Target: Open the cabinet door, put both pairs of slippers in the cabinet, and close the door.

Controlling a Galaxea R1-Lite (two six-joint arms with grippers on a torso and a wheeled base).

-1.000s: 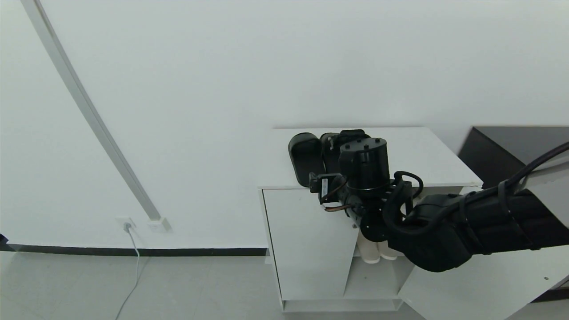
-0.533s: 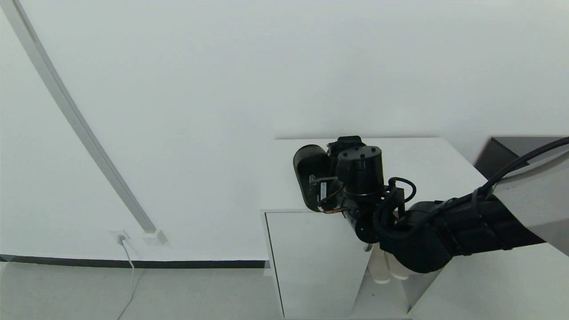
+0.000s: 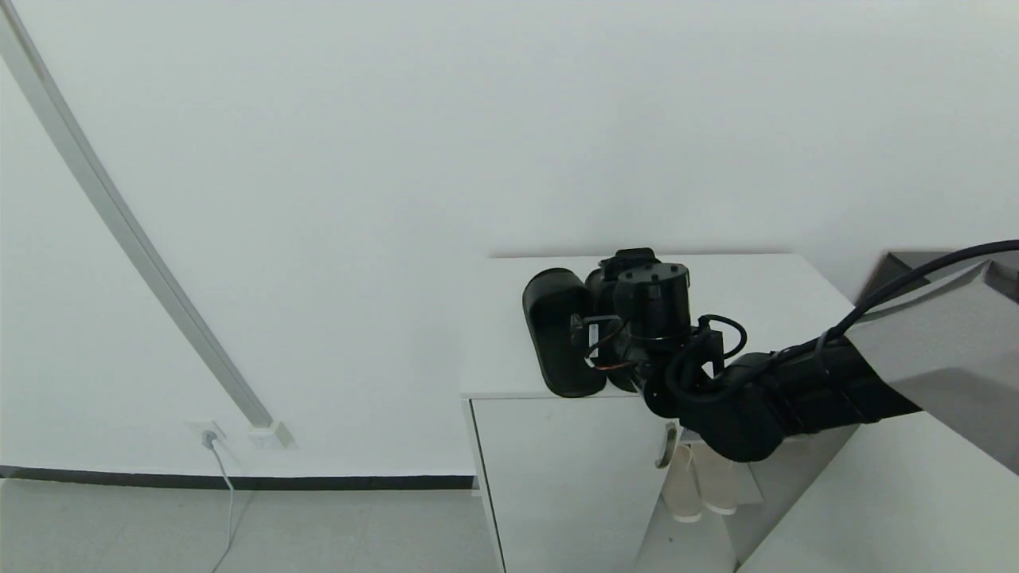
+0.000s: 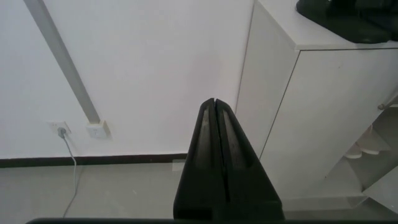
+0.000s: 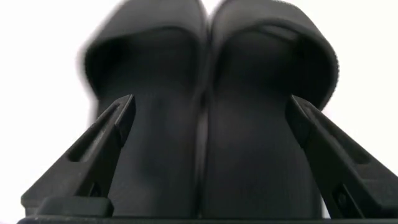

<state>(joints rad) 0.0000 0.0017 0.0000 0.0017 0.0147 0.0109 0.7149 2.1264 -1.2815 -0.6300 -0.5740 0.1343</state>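
- Pair of black, round-toed slippers (image 3: pixel 561 342) lies side by side on the top surface of the white cabinet (image 3: pixel 557 469), at the front edge near its left corner.
- Right gripper (image 5: pixel 210 99) is spread wide, one finger on each side of the pair. Can't tell if there is contact.
- Left gripper (image 4: pixel 214 106) is pressed closed and empty, low beside the cabinet's left side.
- Right-hand cabinet door (image 3: pixel 876 509) is swung open, with a pair of white slippers (image 3: pixel 700 485) inside.

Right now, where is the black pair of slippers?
In the head view the black slippers lie on top of the white cabinet, toward its left front edge, with the open right claw straddling them.
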